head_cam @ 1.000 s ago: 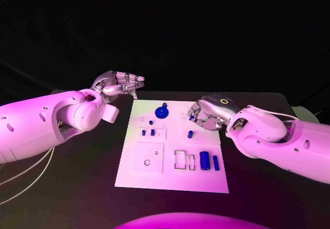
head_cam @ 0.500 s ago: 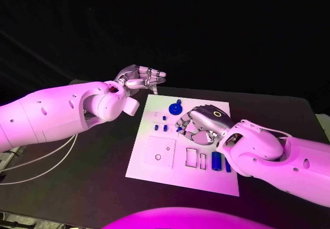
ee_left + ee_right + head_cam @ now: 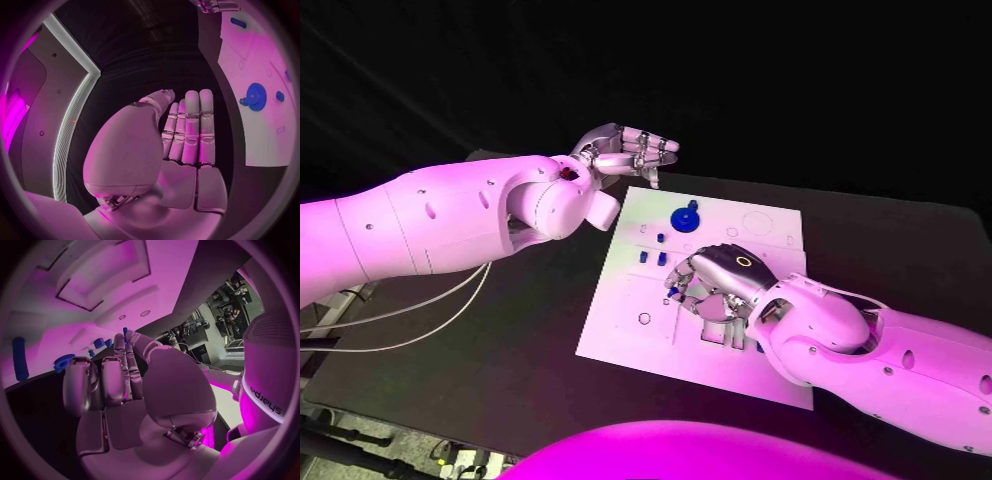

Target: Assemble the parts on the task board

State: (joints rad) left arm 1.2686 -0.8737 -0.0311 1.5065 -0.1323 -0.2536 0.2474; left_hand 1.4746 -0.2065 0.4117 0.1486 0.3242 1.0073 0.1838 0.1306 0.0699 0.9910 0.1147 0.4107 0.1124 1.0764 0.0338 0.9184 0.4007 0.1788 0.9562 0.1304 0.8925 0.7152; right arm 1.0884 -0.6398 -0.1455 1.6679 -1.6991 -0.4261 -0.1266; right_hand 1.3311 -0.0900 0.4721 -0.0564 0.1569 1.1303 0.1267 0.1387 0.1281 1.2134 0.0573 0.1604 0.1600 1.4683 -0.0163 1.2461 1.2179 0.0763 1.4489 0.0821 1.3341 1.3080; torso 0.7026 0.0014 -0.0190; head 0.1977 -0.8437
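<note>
On the black worktop (image 3: pixel 516 360) lies the white board (image 3: pixel 625 310), its long side running away from the robot. To the left, the left robot hand (image 3: pixel 629 152) hangs past the board's far left corner, above the worktop, holding nothing; its fingers lie straight and close side by side in the left wrist view (image 3: pixel 187 135). Just right of it, at the board's far end, a blue gear (image 3: pixel 684 217) stands on the board, with small blue pegs (image 3: pixel 643 257) nearer the middle. Further right, the right robot hand (image 3: pixel 711 285) is low over the board's middle with its fingers curled downward; a small blue part (image 3: pixel 674 292) shows at its fingertips, but whether it is pinched cannot be told. In the right wrist view a blue cylinder (image 3: pixel 20 365) lies on the board, apart from that hand.
</note>
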